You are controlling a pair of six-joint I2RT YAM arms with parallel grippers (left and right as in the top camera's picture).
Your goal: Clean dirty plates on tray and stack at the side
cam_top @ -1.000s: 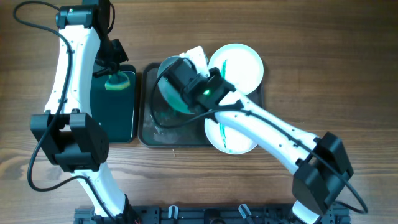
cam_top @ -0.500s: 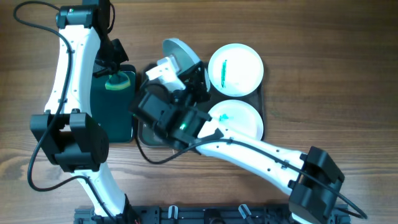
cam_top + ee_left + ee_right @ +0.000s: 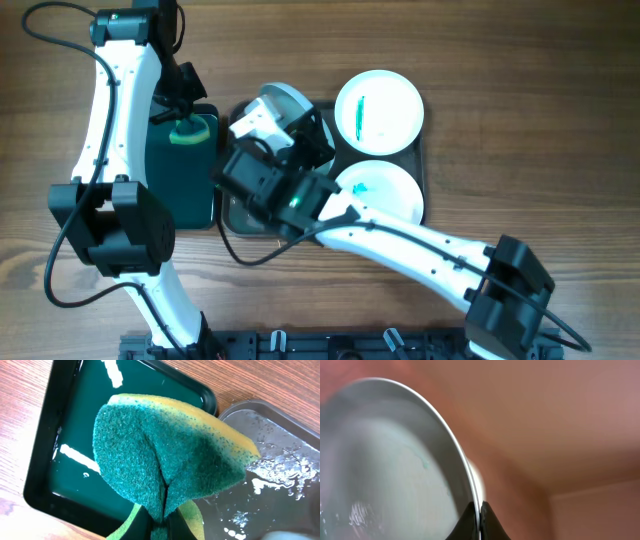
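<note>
On the wooden counter the dark grey tray lies at the middle. From above, much of it is covered by the right arm, which crosses it from the lower right. Only its wet left part and its right rim show. Just beside it on the left lies the smaller black tray, teal inside.

Two plates lie flat at the grey tray's right end. The far plate is in full view with a teal streak across it. The near plate is partly hidden under the arm, with a teal mark showing near its left edge.

The third plate is lifted and tilted over the tray's far left corner, and overhead only a grey crescent of it clears the arm. In the right wrist view this plate fills the left side. It is blurred, with faint teal specks on its face, and its lower part is cut off. The right jaws are almost closed, pinching its rim at the bottom of that view, one finger on each side.

The sponge, yellow with a green scouring face, hangs over the black tray's far end. It does not touch the tray. In the left wrist view the folded sponge hides part of the black tray and a corner of the grey tray. The left jaws clamp the fold at the bottom edge, mostly cut off by the frame.
</note>
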